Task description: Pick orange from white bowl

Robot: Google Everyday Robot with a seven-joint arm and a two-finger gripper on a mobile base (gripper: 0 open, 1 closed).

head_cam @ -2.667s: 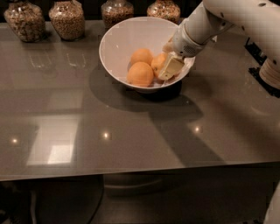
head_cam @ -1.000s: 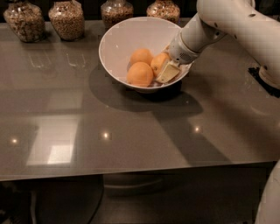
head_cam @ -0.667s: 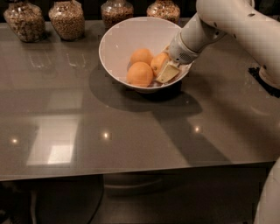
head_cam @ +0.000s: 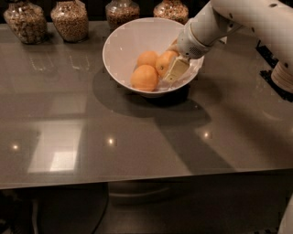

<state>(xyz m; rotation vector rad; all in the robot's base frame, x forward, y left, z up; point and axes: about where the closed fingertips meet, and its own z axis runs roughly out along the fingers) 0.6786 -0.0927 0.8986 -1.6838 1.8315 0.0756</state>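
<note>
Orange, camera view: dark-dotted, lies in white bowl toward 3 o'clock, touching two other oranges. Gripper is down inside bowl against it. Cannot tell if hold is secured. Reach done, lift left. Bowl on counter.

The gripper sits low inside the white bowl, by its right wall, and covers the right flank of the orange beside it. The arm above it hides the bowl's right rim and runs off the top and right edges. Beyond the gripper, the glass jars lose their tops to the upper edge. Left of it, the front fruit masks part of the rear fruit.
</note>
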